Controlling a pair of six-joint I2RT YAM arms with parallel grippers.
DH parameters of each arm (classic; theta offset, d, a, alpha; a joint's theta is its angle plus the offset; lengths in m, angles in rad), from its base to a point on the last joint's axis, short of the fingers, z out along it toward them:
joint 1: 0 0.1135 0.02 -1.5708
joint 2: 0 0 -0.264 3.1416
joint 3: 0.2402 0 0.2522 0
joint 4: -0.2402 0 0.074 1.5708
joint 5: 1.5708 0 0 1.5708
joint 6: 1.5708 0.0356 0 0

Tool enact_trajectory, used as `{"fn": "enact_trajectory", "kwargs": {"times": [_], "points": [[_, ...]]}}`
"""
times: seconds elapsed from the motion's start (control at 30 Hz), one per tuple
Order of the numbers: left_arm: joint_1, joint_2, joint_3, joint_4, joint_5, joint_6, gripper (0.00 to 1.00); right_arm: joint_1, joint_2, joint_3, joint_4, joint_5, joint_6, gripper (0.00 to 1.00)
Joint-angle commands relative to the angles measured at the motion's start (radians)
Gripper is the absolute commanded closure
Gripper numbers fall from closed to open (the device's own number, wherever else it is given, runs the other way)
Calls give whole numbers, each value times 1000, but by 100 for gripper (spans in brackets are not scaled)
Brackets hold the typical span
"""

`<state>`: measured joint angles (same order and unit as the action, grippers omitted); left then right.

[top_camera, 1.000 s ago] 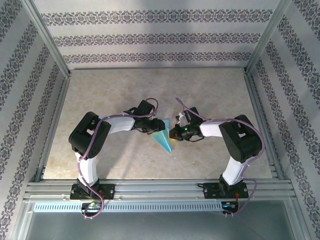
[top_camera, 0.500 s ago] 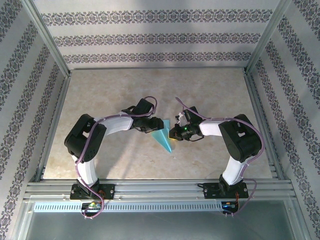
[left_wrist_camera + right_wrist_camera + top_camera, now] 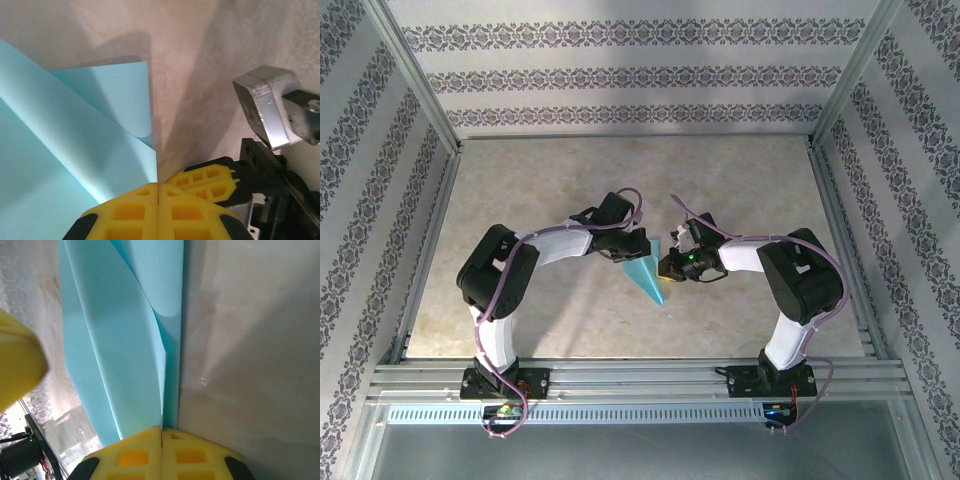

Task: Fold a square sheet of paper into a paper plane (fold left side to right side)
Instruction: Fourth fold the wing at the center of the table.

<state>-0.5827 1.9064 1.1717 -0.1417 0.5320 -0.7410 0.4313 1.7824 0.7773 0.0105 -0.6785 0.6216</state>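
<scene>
The turquoise sheet of paper point(image 3: 645, 276) lies mid-table, folded into a narrow pointed dart with its tip toward the near edge. My left gripper point(image 3: 634, 248) stands at its upper left side. In the left wrist view its yellow jaws point(image 3: 158, 194) are shut, and a raised flap of the paper point(image 3: 75, 165) runs into their seam. My right gripper point(image 3: 665, 266) is at the paper's right side. In its own view it point(image 3: 161, 434) is shut on the standing fold of the paper point(image 3: 115, 340). The two grippers' fingertips point(image 3: 210, 180) nearly touch.
The pale marbled table point(image 3: 550, 190) is boxed in by aluminium rails point(image 3: 640, 375) at the front and sides, with patterned walls behind. Both arms bend inward over the middle of the table.
My left gripper has shifted a little to the right, onto the paper, and its jaws have gone from open to shut. The right arm and the paper have stayed in place.
</scene>
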Motion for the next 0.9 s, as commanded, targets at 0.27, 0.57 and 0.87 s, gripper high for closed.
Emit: {"fn": "enact_trajectory", "kwargs": {"times": [0.27,0.57,0.87], "points": [[-15,67,23,-21,2,31,98,36,67,-6,-86,129,-45,100],[-12,79,-5,-10,-7,34,99,39,69,0,-117,147,-59,100],[-4,74,-61,32,-9,19,100,40,67,2,-135,155,-69,99]]}}
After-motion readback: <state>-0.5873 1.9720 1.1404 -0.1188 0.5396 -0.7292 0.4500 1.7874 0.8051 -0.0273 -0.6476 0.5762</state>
